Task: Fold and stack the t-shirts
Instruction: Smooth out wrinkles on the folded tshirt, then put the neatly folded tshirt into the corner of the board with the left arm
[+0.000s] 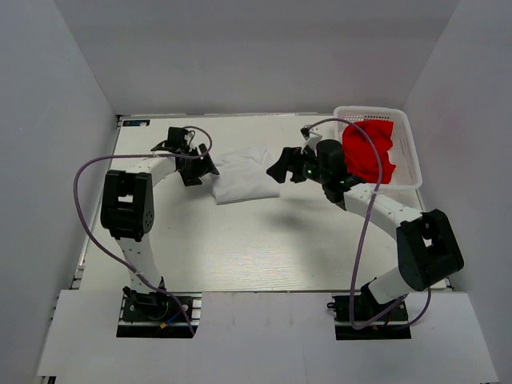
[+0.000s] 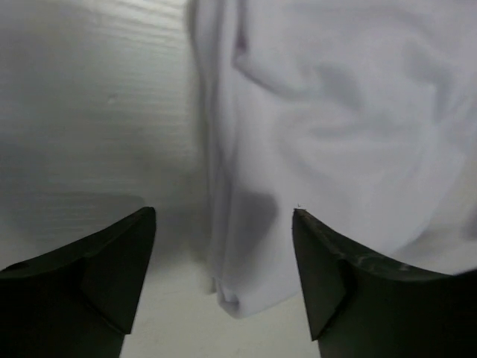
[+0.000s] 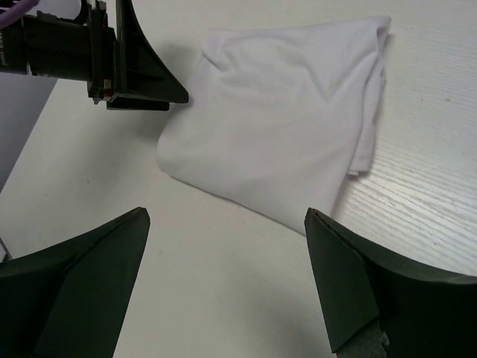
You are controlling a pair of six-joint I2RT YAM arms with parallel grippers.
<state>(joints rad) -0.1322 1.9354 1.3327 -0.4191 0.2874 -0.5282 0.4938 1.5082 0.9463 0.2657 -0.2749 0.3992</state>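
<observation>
Jaws apart on both: left gripper (image 2: 223, 216) at white t-shirt's (image 1: 244, 178) left edge, right gripper (image 3: 227, 216) above its right edge

The white shirt (image 2: 335, 127) lies folded on the pale table (image 2: 89, 112). The left gripper (image 2: 223, 212) has its jaws apart, with the shirt's near corner between them.

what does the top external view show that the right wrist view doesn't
Only the top external view shows the red t-shirt, lying in the white basket at the far right of the table. Only the right wrist view shows the stacked layers along one edge of the white t-shirt, seen past the right gripper with its jaws open. Both show that white shirt folded on the table, with the left gripper at its edge.
</observation>
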